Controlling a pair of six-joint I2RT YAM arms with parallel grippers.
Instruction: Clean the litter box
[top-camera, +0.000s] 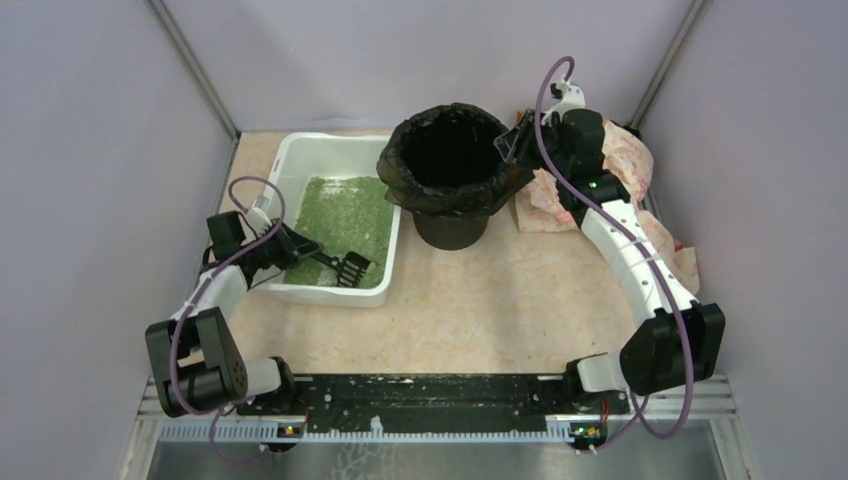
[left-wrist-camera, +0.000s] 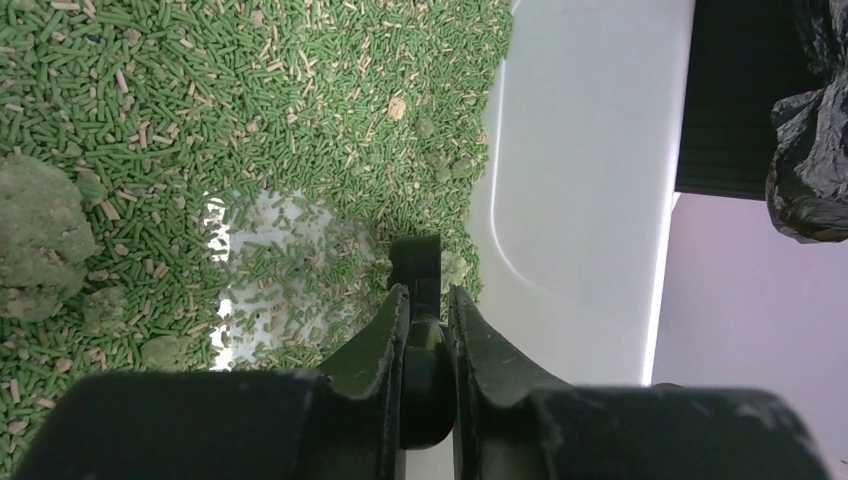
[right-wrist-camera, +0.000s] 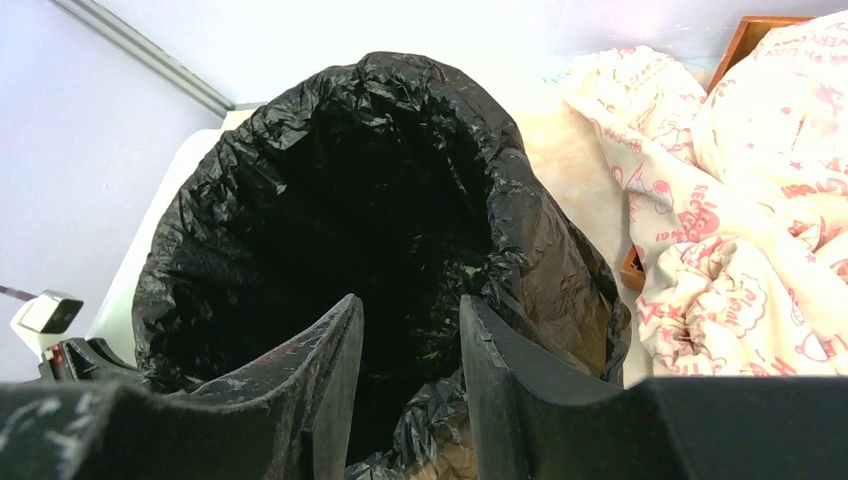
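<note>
The white litter box (top-camera: 300, 150) stands at the left with green litter (top-camera: 345, 215) in it. My left gripper (top-camera: 300, 245) is over its near left corner, shut on the handle of a black scoop (top-camera: 345, 265) whose head rests in the litter by the near wall. In the left wrist view the left gripper (left-wrist-camera: 428, 292) pinches the scoop handle (left-wrist-camera: 417, 258) above green litter (left-wrist-camera: 200, 120), beside a pale clump (left-wrist-camera: 35, 230) and a bare patch (left-wrist-camera: 270, 270). My right gripper (top-camera: 515, 140) straddles the bin's right rim; the right gripper (right-wrist-camera: 410, 300) has bag folds (right-wrist-camera: 430, 420) between its fingers.
The round bin with a black bag (top-camera: 450, 170) stands just right of the litter box, its mouth (right-wrist-camera: 350, 200) dark and open. A patterned pink-and-white cloth (top-camera: 630, 150) is heaped at the back right. Purple walls close in on the left, right and back.
</note>
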